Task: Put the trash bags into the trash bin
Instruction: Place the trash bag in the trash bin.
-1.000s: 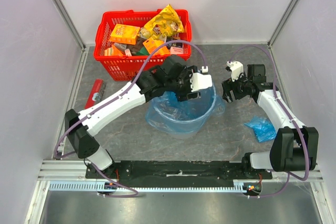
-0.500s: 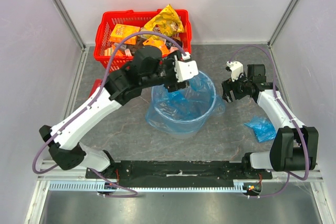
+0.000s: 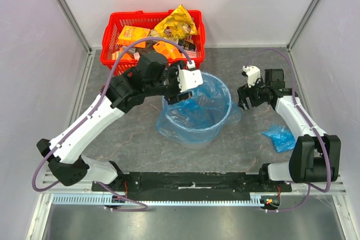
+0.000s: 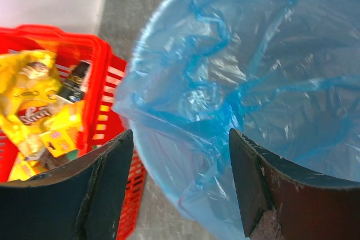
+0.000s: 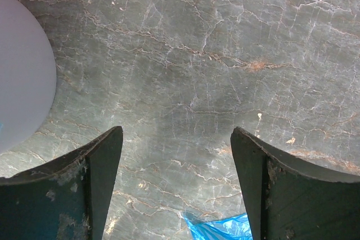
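The trash bin (image 3: 198,117) stands mid-table, lined and draped with a large blue trash bag (image 3: 194,111). Its pale side shows in the right wrist view (image 5: 19,77). My left gripper (image 3: 180,93) is open and empty, hovering over the bin's far-left rim. In the left wrist view (image 4: 180,189) the bag's film (image 4: 225,82) lies below the spread jaws. My right gripper (image 3: 245,98) is open and empty, just right of the bin above bare table (image 5: 177,184). A small blue trash bag bundle (image 3: 279,137) lies on the table by the right arm. Its corner shows in the right wrist view (image 5: 219,230).
A red mesh shopping basket (image 3: 114,66) full of snack packs, with a yellow packet (image 3: 177,23) on top, stands behind the bin and also shows in the left wrist view (image 4: 104,82). A red flat object (image 3: 104,96) lies at the left. Walls enclose the table.
My left arm has lifted out from over the bin and pulled back to the left, toward the basket. The right arm and the small bundle have not moved.
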